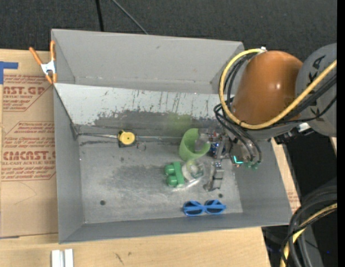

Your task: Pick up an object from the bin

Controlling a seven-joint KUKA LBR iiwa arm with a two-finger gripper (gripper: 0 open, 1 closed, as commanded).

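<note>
A blue two-lobed toy (204, 207) lies nearest, well in front of the green cup (189, 143). The gripper (213, 179) sits low, front-right of the cup, beside a green block (173, 174), the likeliest target. Whether its grip is open cannot be told. This looks like the reaching step; next it must close and lift. A yellow disc (126, 138) lies left of the cup.

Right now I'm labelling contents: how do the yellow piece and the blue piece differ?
The yellow piece is small and round; the blue piece is wider, two joined lobes. The yellow piece lies near the far wall; the blue piece lies by the near wall. Both rest on the bin floor.
</note>
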